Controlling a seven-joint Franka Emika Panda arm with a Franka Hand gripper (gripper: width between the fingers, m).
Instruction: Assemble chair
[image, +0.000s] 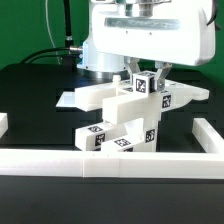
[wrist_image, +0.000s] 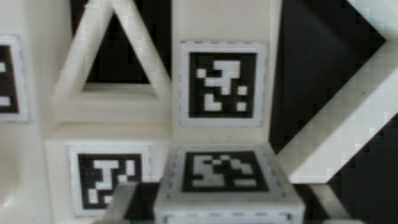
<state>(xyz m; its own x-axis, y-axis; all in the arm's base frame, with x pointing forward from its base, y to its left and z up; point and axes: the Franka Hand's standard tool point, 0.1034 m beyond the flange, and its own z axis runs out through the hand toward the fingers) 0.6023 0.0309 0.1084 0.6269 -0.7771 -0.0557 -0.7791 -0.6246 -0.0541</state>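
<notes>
At frame centre the claw (image: 148, 76) grips a tagged part (image: 143, 87) atop the half-built chair (image: 118, 128) beside the lower wall (image: 110, 163); a crooked push could jam the joint or topple it.

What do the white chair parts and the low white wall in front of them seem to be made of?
The chair parts look like hard plastic, glossy white: smooth blocky faces with soft highlights. Their square tags seem printed matte stickers, flat black on white. The low wall is probably white plastic too, smooth, but this view leaves it open.
</notes>
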